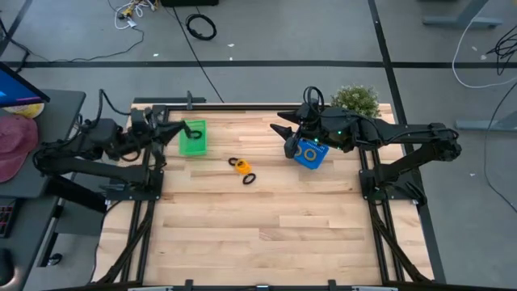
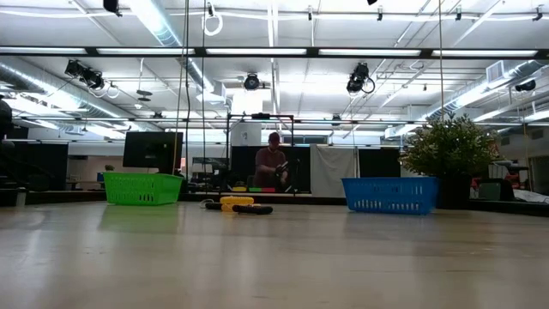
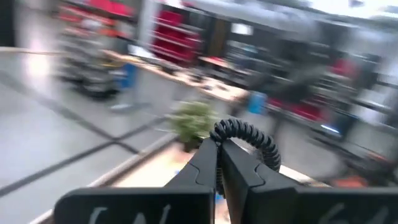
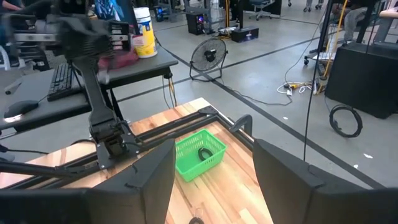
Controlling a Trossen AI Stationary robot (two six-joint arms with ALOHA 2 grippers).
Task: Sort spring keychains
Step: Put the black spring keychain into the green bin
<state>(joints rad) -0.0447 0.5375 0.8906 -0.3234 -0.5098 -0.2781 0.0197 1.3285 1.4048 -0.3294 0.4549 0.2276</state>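
My left gripper [image 1: 182,130] hovers at the green basket [image 1: 193,138] by the table's far left and is shut on a black spring keychain [image 3: 247,132]. Another black keychain [image 4: 204,154] lies inside the green basket [image 4: 198,153]. An orange keychain [image 1: 240,166] and two black ones [image 1: 249,179] rest on the table's middle, and they show in the low view [image 2: 237,203]. My right gripper [image 1: 283,128] is open [image 4: 214,180], raised beside the blue basket [image 1: 308,153]. Neither gripper shows in the low view. My left gripper pinches the black keychain between its two shut fingers [image 3: 208,163]. The coiled loop [image 3: 264,142] sticks out past the fingertips and is lifted clear of the table. Which part of the ring sits between the fingers is hidden by the fingers themselves.
A potted plant [image 1: 355,100] stands at the far right corner behind the blue basket [image 2: 390,194]. The green basket [image 2: 141,187] sits at the far left. The near half of the wooden table [image 1: 258,242] is bare. A person [image 2: 273,167] sits in the room beyond.
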